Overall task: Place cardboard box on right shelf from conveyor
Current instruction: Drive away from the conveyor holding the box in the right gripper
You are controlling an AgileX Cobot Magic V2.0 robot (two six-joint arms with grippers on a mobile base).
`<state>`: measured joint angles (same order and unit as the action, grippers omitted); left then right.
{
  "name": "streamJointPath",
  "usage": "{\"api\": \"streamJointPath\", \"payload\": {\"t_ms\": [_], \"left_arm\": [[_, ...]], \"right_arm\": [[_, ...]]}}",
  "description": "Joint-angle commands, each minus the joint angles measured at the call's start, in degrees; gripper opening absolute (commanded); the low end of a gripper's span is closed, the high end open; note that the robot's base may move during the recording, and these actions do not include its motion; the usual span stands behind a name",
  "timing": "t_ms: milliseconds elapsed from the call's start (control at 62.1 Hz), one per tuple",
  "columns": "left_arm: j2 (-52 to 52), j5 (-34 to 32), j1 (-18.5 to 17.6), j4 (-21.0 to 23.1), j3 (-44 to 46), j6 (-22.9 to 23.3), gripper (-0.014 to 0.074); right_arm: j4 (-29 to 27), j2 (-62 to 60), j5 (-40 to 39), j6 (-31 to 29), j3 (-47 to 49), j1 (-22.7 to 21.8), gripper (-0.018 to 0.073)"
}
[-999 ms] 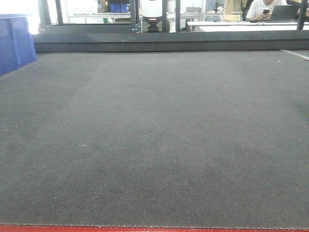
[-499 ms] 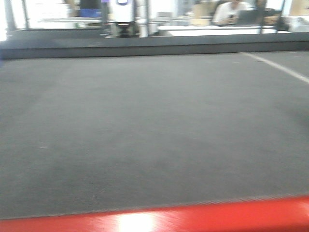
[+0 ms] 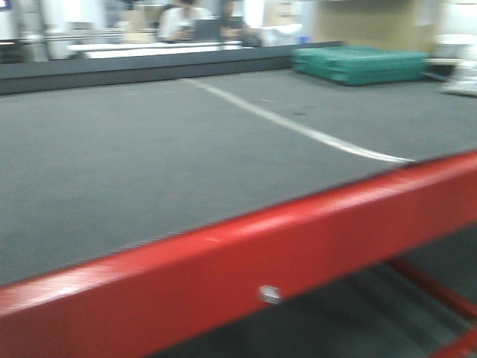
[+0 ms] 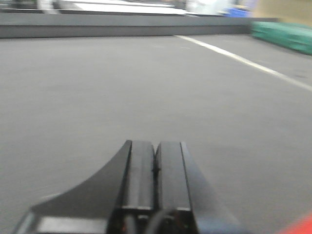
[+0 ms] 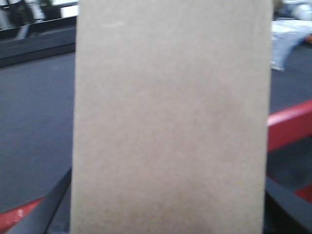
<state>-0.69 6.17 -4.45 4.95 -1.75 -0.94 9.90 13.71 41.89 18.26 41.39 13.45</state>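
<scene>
Plainly the cardboard box [image 5: 170, 112] stands on end and fills the right wrist view. The right pincer [image 5: 170, 222] seems to pinch it, with dark fingers [image 5: 285, 214] flanking its lower edges. It is held clear by the conveyor [image 3: 149, 164] and its red frame [image 3: 246, 253], probably for carrying. The left pincer [image 4: 156, 168] is pressed together and empty. The green crates [image 3: 361, 65] are too blurred to show any contents. The right shelf is not in view.
</scene>
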Motion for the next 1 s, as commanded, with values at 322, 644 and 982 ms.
{"api": "streamJointPath", "payload": {"t_ms": [322, 644, 982], "left_arm": [[-0.69, -4.58, -0.4, 0.27, 0.26, 0.29, -0.0119], [-0.69, -4.58, -0.4, 0.27, 0.26, 0.29, -0.0119], [-0.69, -4.58, -0.4, 0.27, 0.26, 0.29, -0.0119]], "right_arm": [[0.77, 0.69, -5.36, -0.39, 1.58, -0.02, 0.0225], [0.77, 0.69, -5.36, -0.39, 1.58, -0.02, 0.0225], [0.77, 0.69, -5.36, -0.39, 1.58, -0.02, 0.0225]]}}
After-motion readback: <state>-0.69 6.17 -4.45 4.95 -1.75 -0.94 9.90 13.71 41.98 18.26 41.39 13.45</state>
